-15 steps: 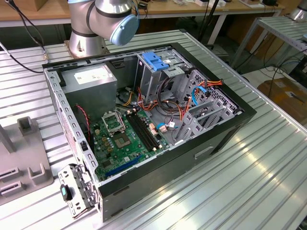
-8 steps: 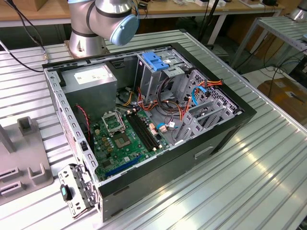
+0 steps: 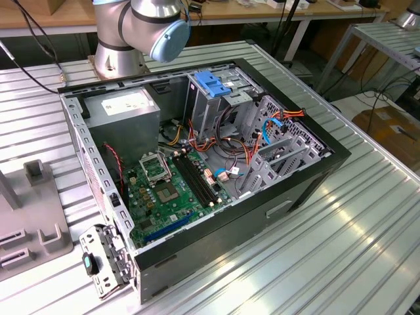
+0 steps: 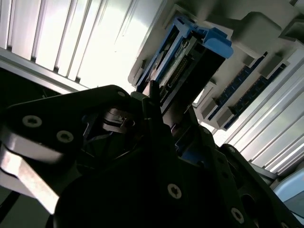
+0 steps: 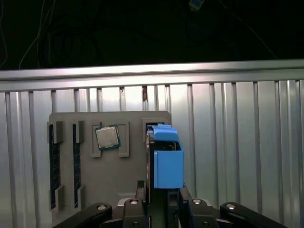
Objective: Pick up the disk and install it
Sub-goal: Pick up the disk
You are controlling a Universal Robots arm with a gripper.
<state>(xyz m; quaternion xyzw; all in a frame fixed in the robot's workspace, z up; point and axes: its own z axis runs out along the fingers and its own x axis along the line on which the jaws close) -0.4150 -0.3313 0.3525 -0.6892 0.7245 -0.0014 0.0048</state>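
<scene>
Pincer [image 5: 163,191] pressed onto the disk [image 5: 168,164], a flat rectangular metal hard drive with blue plastic side rails, standing on edge between the jaws. In the second wrist view one finger [image 4: 152,95] lies flat against its side. Cannot tell whether the lower edge has left its slot.

Directly beyond the pincer: moulded grey plastic fixture tray [image 5: 109,171] on the ribbed aluminium worktop [image 5: 237,142]. On the tray, off to one side of the pincer, a square green-edged processor chip [image 5: 107,137] and, farther out, dark memory sticks [image 5: 53,166] in slots.

Handling, as judged: dense for its size, fully rigid, no give. Bare metal faces likely slick, so it wants a firm pinch across the broad faces, mid-body. The rails are thin plastic and would flex; the exposed board and connector side [image 4: 178,71] is the fragile part, so keep the pads off it.
</scene>
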